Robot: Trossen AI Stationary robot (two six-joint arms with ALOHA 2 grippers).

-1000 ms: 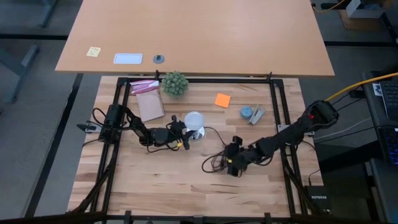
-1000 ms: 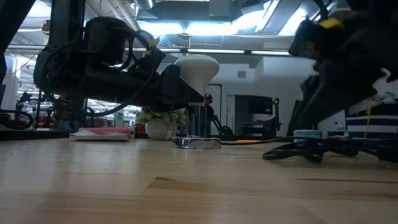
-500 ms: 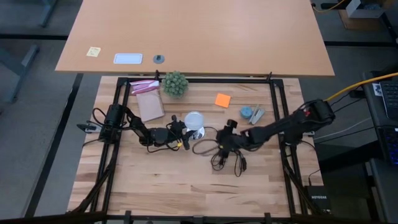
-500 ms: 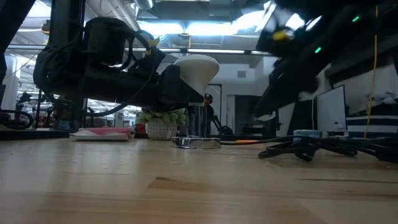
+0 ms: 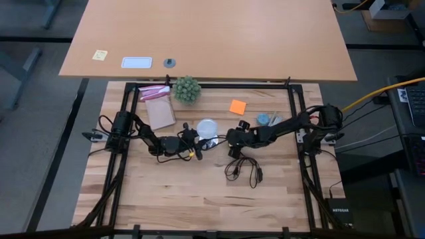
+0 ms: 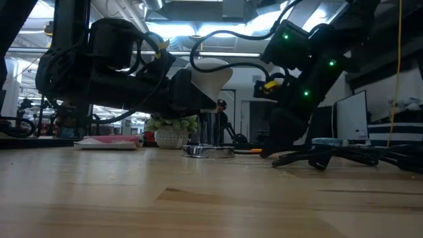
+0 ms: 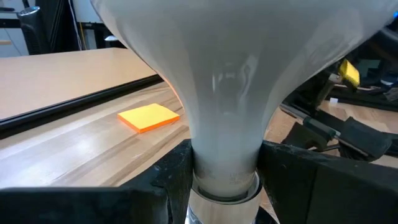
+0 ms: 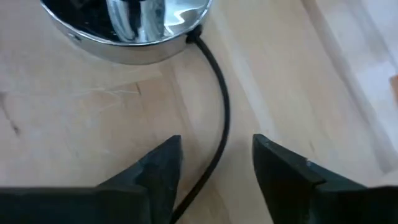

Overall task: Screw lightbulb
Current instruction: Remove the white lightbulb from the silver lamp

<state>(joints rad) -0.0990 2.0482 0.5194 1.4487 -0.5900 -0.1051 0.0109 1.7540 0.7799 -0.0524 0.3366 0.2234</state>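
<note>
1. The left gripper clamps the neck of the lightbulb, held upright over the socket disc.
2. The right gripper, fingers apart, straddles the black cord just beside the disc.

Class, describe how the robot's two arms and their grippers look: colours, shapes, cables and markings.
Both arms are dark, jointed and slim. The left gripper shows a yellow tag, with black cables looping at its base. The right gripper has two dark wedge-shaped fingers; its arm carries green lights and a yellow mark.
</note>
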